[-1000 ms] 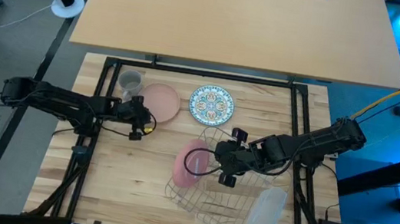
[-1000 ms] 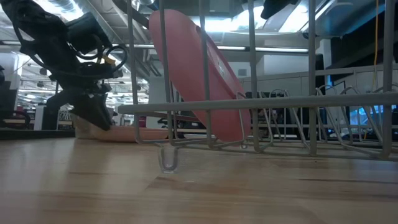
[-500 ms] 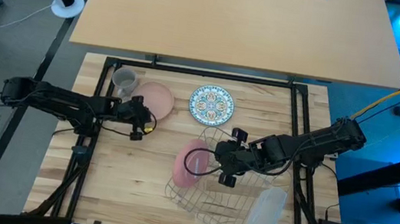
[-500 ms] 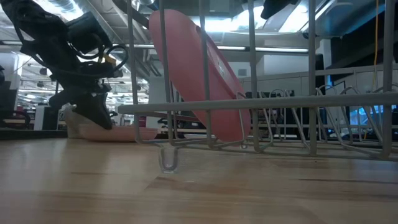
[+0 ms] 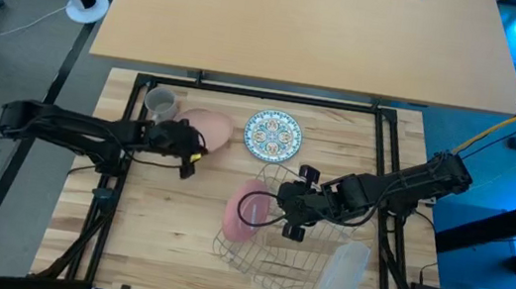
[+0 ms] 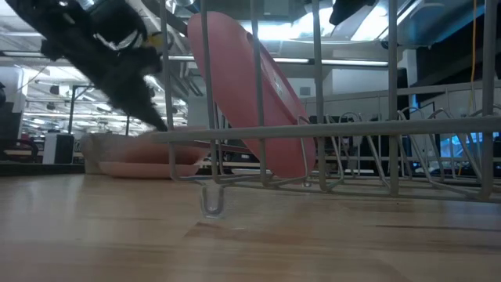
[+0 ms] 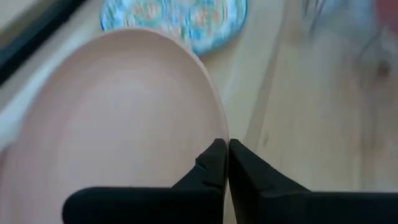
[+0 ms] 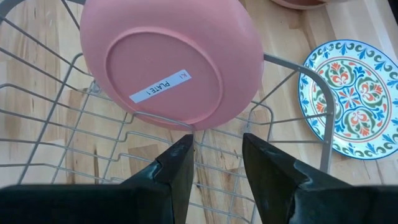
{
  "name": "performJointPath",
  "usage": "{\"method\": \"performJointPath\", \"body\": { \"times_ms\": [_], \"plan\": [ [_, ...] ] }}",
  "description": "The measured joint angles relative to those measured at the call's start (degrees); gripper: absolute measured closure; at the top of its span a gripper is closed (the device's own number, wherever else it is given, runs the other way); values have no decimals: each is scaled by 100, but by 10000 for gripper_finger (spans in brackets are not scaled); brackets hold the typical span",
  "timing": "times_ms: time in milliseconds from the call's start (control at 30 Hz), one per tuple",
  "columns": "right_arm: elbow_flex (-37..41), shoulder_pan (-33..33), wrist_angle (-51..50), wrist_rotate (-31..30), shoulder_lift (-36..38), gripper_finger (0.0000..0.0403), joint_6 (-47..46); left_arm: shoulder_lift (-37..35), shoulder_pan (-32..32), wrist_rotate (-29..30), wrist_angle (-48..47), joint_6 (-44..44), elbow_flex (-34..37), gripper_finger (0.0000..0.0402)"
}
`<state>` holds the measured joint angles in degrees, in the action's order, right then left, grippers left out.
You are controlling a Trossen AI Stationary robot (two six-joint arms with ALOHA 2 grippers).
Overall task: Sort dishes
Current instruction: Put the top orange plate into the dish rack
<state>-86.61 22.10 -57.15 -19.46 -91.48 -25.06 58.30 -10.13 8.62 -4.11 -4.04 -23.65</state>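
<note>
The left gripper hides part of the pink plate, pinching its rim; earlier it was apart. The right gripper stays apart above the rack.

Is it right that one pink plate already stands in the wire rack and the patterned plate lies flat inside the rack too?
Not quite. One pink plate does stand in the wire rack, but the patterned plate lies flat on the table, outside the rack and just beyond it. The high view shows this.
</note>
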Motion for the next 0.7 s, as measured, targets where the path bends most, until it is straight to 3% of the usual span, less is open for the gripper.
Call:
{"method": "performJointPath", "body": {
  "times_ms": [333, 700],
  "plan": [
    [0, 1, -150, -29, 0, 260, 7, -575, 2, 2, 2, -349, -792, 401],
    [0, 5, -495, -560, 242, 260, 10, -1231, 271, -30, 79, -652, -1503, 401]
  ]
}}
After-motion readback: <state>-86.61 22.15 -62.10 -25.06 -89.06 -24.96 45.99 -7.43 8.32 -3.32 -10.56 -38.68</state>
